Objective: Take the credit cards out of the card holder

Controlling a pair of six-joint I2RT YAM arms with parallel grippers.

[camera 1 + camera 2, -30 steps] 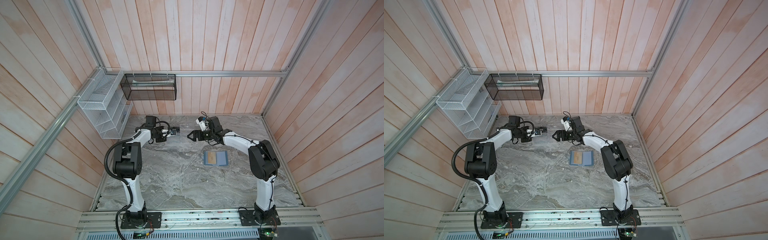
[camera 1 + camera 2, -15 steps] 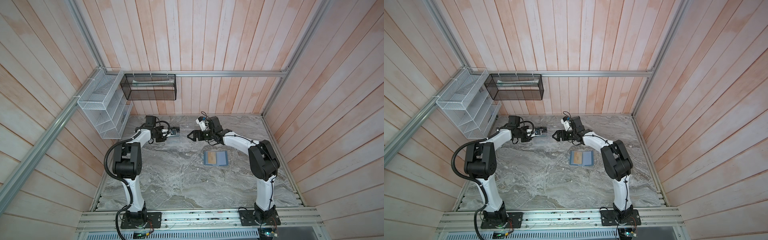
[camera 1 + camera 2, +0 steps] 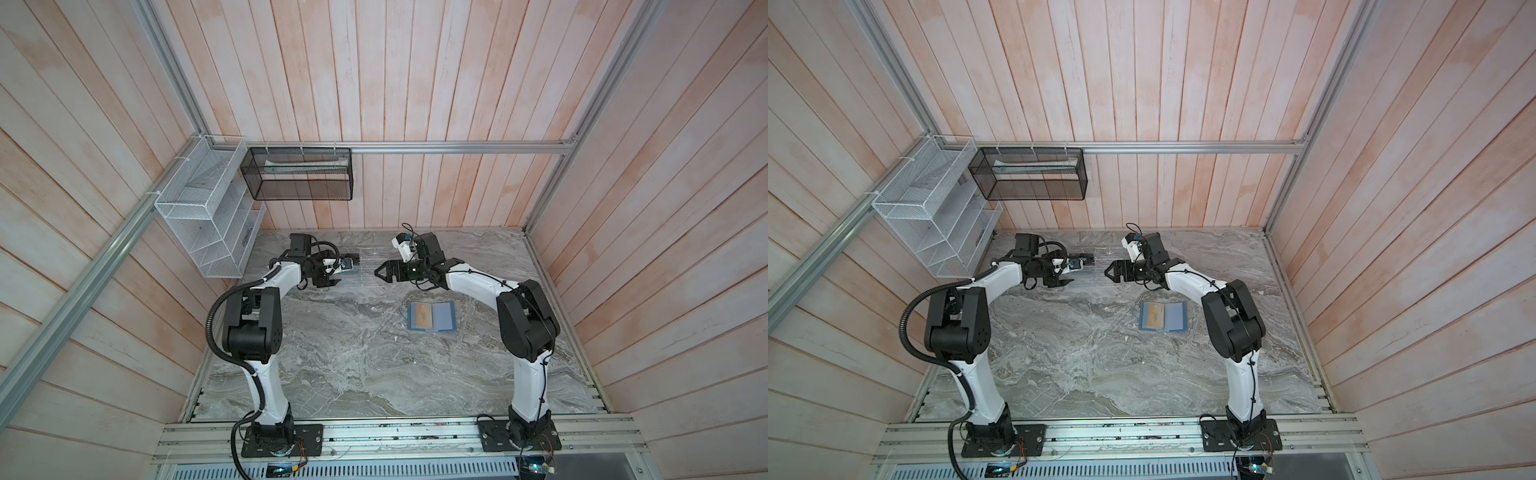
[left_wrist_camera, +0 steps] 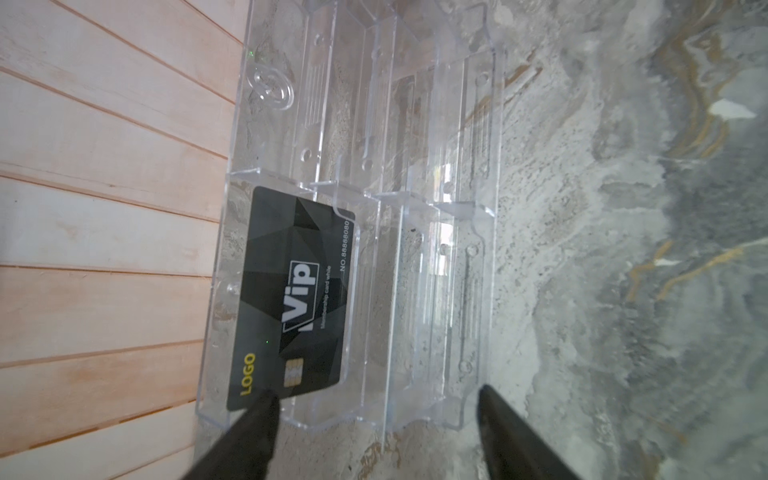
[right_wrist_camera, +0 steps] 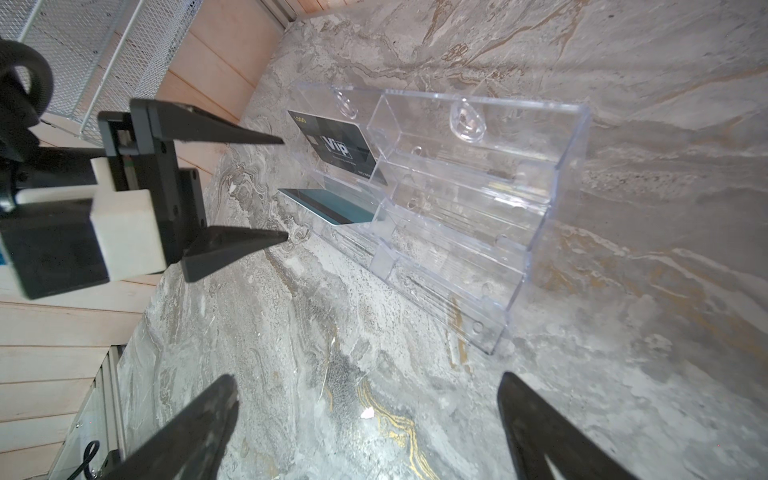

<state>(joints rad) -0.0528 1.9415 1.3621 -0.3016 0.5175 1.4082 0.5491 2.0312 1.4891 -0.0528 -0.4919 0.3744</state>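
Note:
The card holder (image 3: 441, 316) (image 3: 1172, 316) lies open and flat on the marble, right of centre, with a gold-yellow credit card (image 3: 422, 316) (image 3: 1152, 316) in its left half. A teal credit card (image 5: 332, 203) rests in a lower slot of the clear rack (image 5: 478, 187), just in front of my left gripper (image 5: 284, 189) (image 3: 343, 269) (image 4: 376, 395), which stands open and holds nothing. My right gripper (image 5: 370, 384) (image 3: 380, 272) (image 3: 1109, 270) is open and empty too, facing the rack from the other side, above bare marble.
The clear acrylic rack (image 3: 365, 270) (image 4: 415, 208) stands near the back wall with a black "Vip" card (image 4: 295, 299) (image 5: 340, 145) in its top tier. A white wire shelf (image 3: 208, 216) and a black mesh basket (image 3: 299, 174) hang on the walls.
My left gripper's jaws have swung from shut to wide open at the rack. Neither arm has shifted otherwise, and the right gripper stays open.

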